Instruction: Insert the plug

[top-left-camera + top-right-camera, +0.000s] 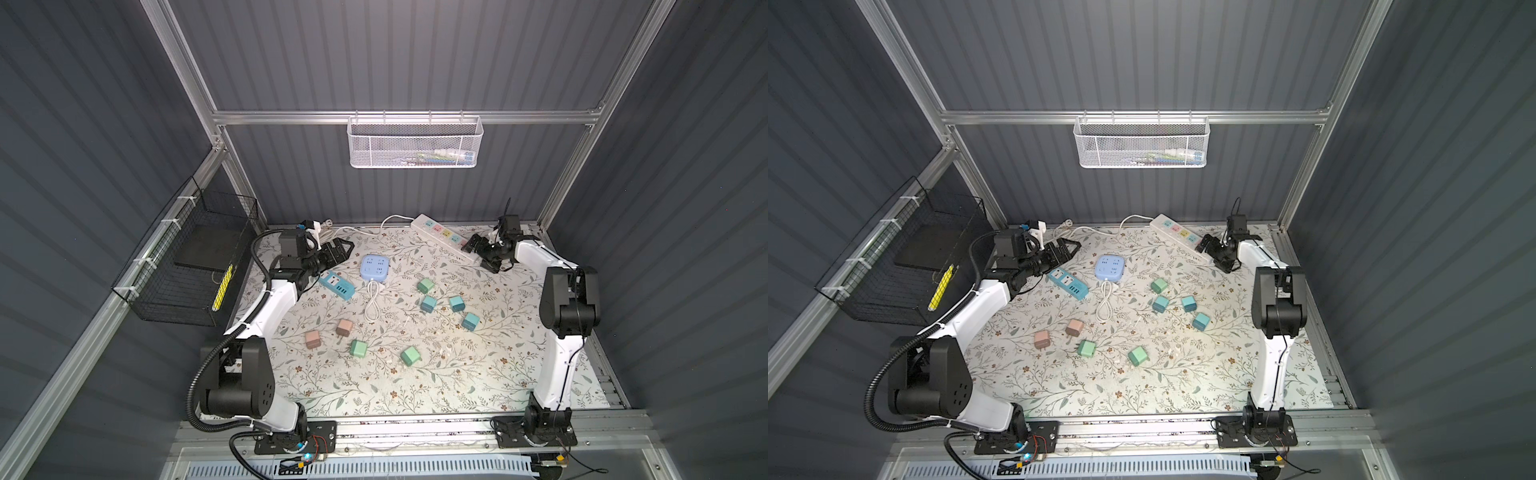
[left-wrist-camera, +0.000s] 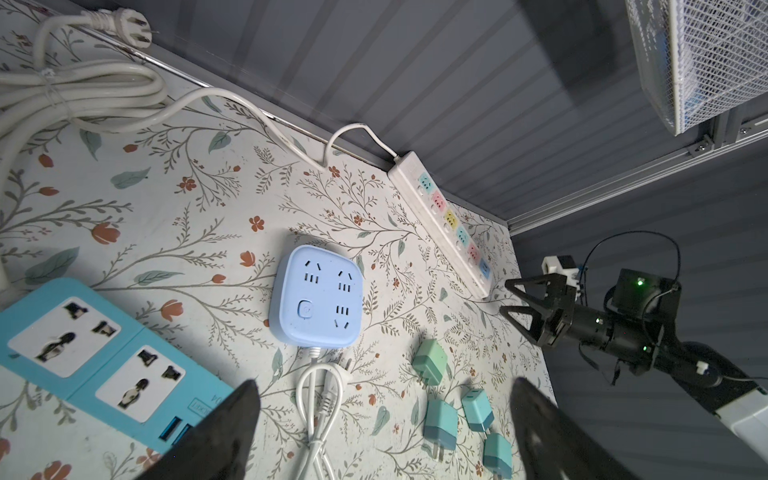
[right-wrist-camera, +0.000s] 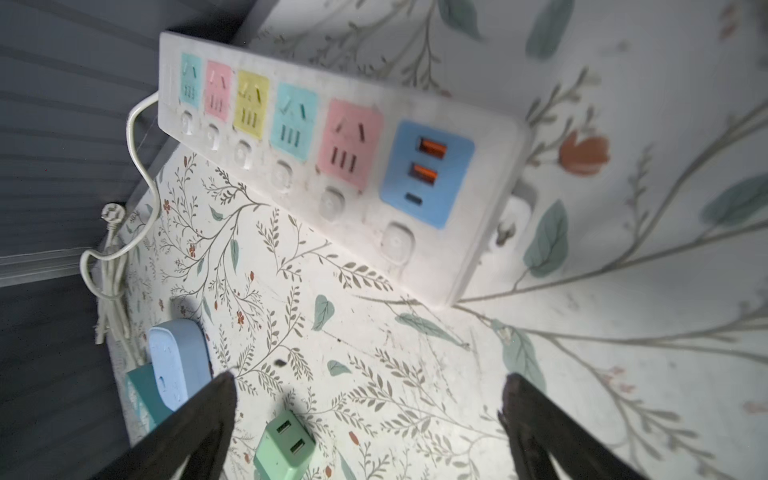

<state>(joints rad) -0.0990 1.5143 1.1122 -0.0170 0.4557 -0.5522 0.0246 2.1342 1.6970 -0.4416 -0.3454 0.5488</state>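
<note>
Now: insertion not begun

White mesh basket: indistinct contents; black wire basket: a dark slab. We count eight cube plugs, green, teal, pink, loose on the table. Left gripper and right gripper gape wide, empty.

the floral-papered bench carries a white power strip along the back, a blue square socket, a teal socket block, and loose pink plugs, green plugs and teal plugs.
</note>
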